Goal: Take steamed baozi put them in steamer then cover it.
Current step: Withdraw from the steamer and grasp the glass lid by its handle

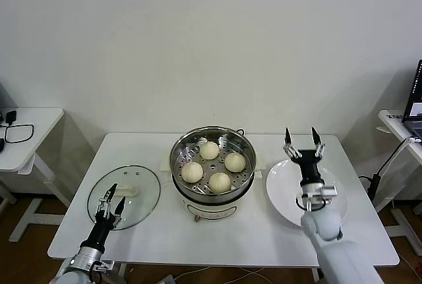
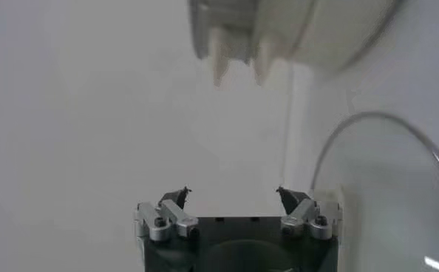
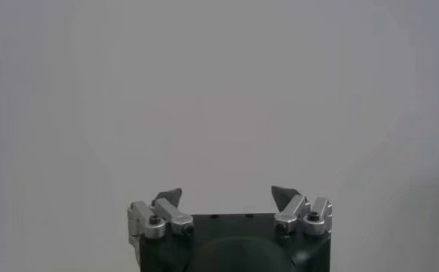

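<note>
Several cream-white baozi (image 1: 209, 150) lie inside the shiny steel steamer (image 1: 179, 151), which sits on its white pot base at the table's middle. The clear glass cover (image 1: 142, 192) lies flat on the table to the steamer's left, its cream handle (image 1: 127, 191) up. My left gripper (image 1: 113, 198) hovers low over the cover's near part, open and empty. In the left wrist view the left gripper (image 2: 232, 194) stands open, with the cover's rim (image 2: 386, 118) off to one side. My right gripper (image 1: 302, 136) is raised above the white plate (image 1: 283, 192), open and empty. The right gripper (image 3: 225, 194) faces only blank white.
The white table (image 1: 264, 231) carries the steamer, cover and plate. A small side table (image 1: 33, 122) with a black cable stands at the far left. Another desk with a laptop (image 1: 414, 103) stands at the far right. A power cord runs behind the steamer.
</note>
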Available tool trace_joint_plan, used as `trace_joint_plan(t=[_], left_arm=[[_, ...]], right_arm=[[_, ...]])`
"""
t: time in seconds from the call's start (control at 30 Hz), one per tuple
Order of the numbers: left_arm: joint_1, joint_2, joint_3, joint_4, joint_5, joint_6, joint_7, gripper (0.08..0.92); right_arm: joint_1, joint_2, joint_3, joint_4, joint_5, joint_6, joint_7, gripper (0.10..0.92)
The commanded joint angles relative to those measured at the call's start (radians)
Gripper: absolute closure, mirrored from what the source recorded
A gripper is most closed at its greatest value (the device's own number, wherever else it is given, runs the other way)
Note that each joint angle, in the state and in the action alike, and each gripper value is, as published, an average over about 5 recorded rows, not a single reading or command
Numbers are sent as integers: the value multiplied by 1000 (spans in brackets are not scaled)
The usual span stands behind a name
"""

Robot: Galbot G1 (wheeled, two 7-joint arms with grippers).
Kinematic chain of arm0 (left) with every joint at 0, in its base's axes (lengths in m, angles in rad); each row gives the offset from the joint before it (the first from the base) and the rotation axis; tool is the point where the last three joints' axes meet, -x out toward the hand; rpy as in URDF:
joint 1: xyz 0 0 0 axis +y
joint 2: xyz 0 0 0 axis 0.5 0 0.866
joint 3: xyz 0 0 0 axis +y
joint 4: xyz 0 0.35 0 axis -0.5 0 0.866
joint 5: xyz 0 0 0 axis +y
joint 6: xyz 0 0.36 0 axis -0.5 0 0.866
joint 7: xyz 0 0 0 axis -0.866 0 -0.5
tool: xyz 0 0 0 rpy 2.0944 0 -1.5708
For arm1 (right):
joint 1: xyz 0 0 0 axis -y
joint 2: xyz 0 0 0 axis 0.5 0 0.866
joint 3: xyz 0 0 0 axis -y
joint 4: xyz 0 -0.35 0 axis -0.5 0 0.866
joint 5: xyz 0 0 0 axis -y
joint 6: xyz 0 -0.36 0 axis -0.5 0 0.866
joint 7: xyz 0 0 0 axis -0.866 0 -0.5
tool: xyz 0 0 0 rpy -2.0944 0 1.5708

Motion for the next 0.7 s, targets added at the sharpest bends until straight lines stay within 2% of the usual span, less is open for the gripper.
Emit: trace_joint_plan(t=[0.03,0.7], left_arm=[[-56,10,-13,126,119,12,-44,177],[-146,8,16,169,114,44,-21,177]], right_arm=[[-150,89,107,-1,-23,40,-12,203],[-176,110,93,-7,-56,36,-29,203]])
